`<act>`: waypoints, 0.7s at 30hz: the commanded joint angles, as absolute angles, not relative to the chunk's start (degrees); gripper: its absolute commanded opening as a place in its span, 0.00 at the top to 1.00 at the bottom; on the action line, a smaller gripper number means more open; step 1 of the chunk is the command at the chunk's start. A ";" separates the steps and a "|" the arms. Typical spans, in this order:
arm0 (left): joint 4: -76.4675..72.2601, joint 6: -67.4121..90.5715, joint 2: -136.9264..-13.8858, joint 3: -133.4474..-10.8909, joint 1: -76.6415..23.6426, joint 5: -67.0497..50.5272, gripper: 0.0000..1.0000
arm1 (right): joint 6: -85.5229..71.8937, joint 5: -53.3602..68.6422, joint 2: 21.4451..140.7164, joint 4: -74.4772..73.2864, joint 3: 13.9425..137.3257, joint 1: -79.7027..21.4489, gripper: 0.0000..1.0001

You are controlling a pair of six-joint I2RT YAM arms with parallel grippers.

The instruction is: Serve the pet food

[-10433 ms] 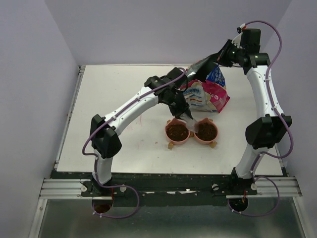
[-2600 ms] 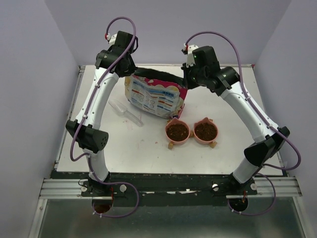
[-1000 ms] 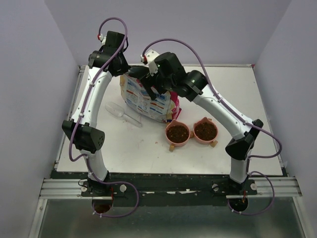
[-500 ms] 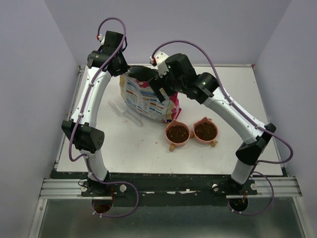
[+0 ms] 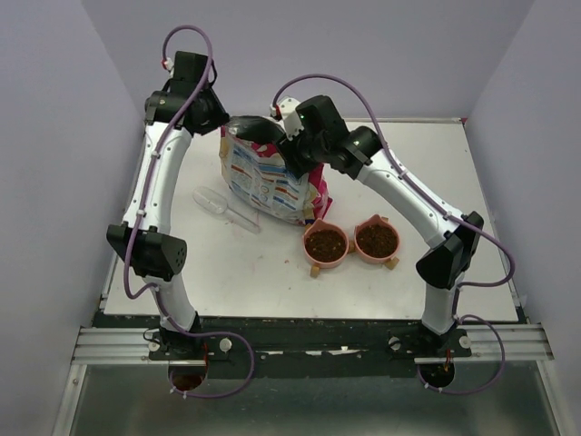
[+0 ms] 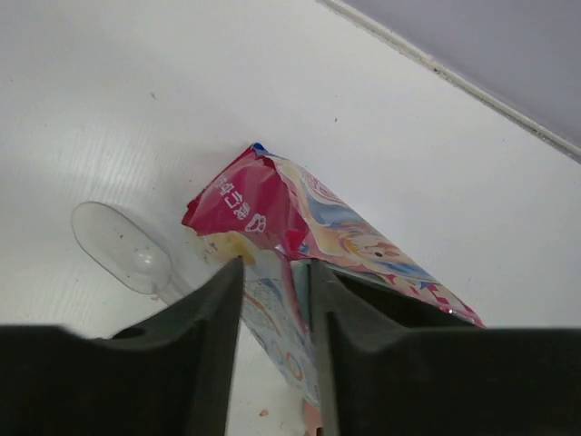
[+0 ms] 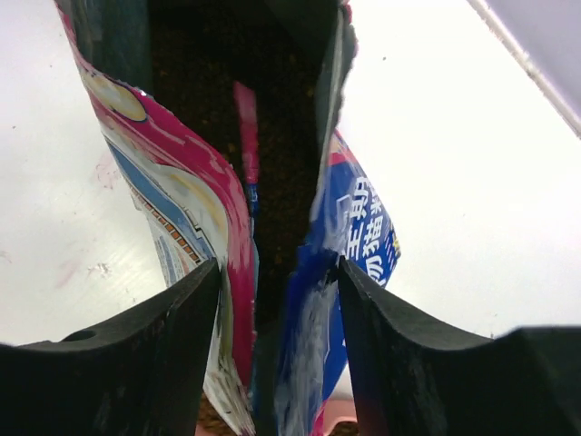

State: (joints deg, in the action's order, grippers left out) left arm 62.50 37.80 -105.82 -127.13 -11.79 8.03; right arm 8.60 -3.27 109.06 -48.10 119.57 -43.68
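— Left claw (image 6: 275, 277) has backed off the bag (image 5: 268, 182) toward the far-left corner of the table (image 5: 436, 182). Half a second ago it was pinched shut on the bag's top corner. Now my fingers stand a narrow gap apart with nothing between them.
— And the right?
— Right claw (image 7: 279, 268) was wide and has come in. Its fingers straddle the bag's mouth with both walls between them. Can't tell if it's a real pinch yet.
— Bag position?
— Upright by the far edge, left of centre. Ten seconds ago it lay toward the far-right corner and my left claw was down at the bowls (image 5: 306, 242). Scoop (image 5: 214, 202) now lies loose on the table, just left of the bag.
— Kibble?
— Kibble (image 5: 324, 242) fills both bowls, mid-table, just beside the bag's base. More shows dark inside the bag on the right wrist view. Bowls haven't shifted.
— Which step?
— My read: serving looks done, and this is hand-over and tidy-up of the bag.
— Next?
— Probably finish closing right claw on the mouth and check the bag doesn't slump. Keep it upright so nothing spills, and steer clear of the bowls. Left claw keeps out of the way.
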 commanded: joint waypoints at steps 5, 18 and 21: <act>57.31 44.72 -95.11 -126.24 -1.94 -4.73 0.23 | 7.47 -5.35 106.35 -40.96 112.94 -44.47 0.62; 56.16 74.26 -96.14 -110.83 -0.53 -17.84 0.09 | 14.85 -2.99 106.53 -42.54 114.08 -44.82 0.69; 58.00 73.92 -99.92 -113.46 -0.61 -18.98 0.09 | 15.64 -2.81 106.79 -42.89 114.34 -45.00 0.67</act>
